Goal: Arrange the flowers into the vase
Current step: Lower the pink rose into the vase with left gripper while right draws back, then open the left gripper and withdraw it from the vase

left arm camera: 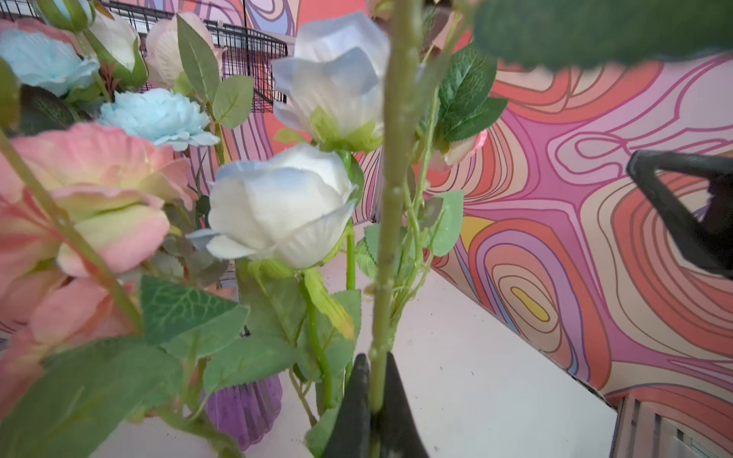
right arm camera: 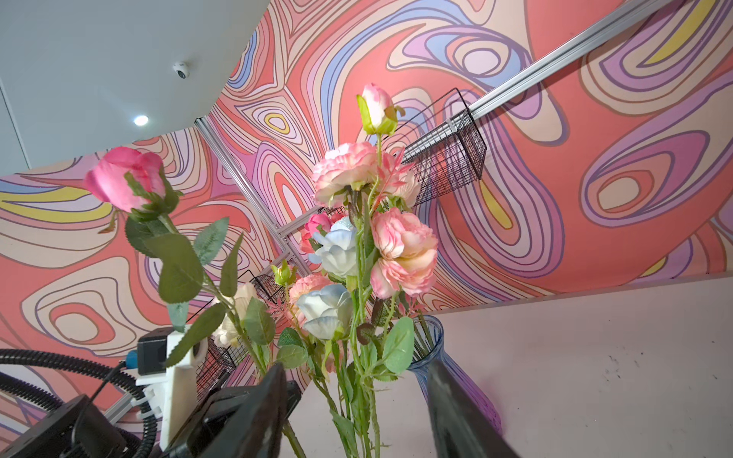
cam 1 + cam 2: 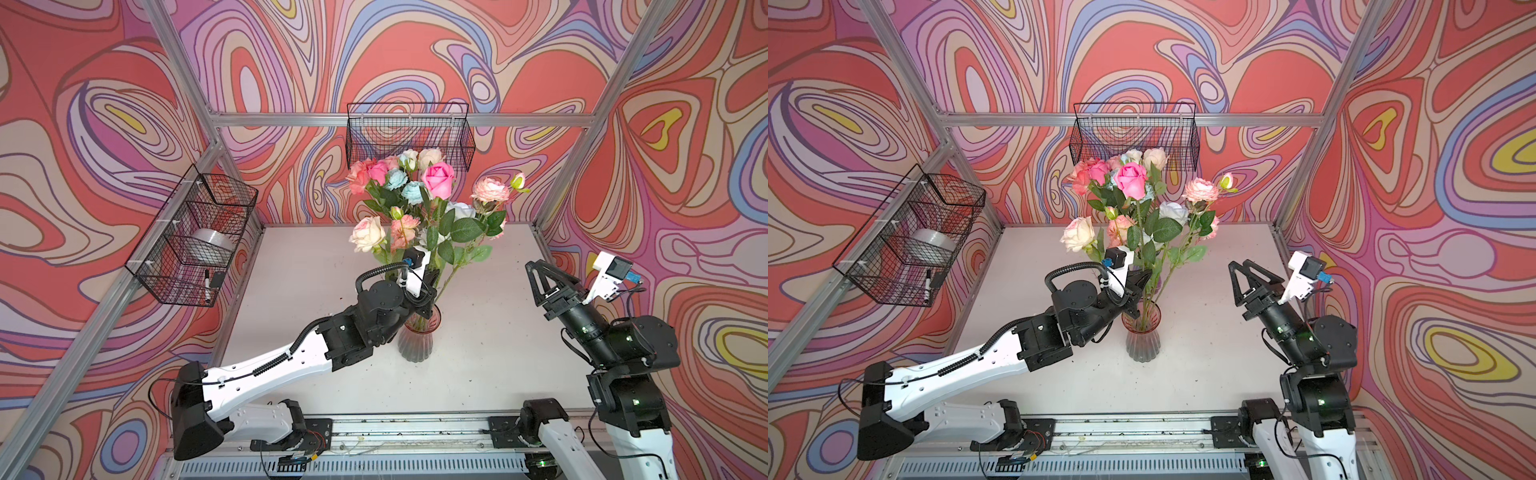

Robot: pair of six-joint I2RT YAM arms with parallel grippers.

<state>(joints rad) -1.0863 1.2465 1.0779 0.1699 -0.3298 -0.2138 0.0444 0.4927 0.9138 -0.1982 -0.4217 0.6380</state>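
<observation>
A ribbed grey glass vase [image 3: 417, 338] [image 3: 1142, 338] with a pinkish rim stands mid-table with several flowers [image 3: 490, 191] [image 3: 1200, 191] in it. My left gripper [image 3: 433, 279] [image 3: 1143, 277] [image 1: 377, 376] is shut on one thin green stem [image 1: 390, 198] just above the vase's mouth. That stem rises to a bright pink rose [image 3: 438, 180] [image 3: 1131, 178] [image 2: 127, 178]. White, pale blue and peach heads [image 1: 277, 206] crowd beside it. My right gripper [image 3: 535, 263] [image 3: 1239, 264] [image 2: 355, 368] hangs open to the right, apart from the flowers and holding nothing.
A purple ribbed vase [image 1: 246, 408] [image 2: 456, 376] stands just behind, mostly hidden in both top views. Wire baskets hang on the back wall [image 3: 409, 137] and the left wall [image 3: 191, 241]; the left one holds a tape roll [image 3: 212, 245] and a marker [image 3: 206, 286].
</observation>
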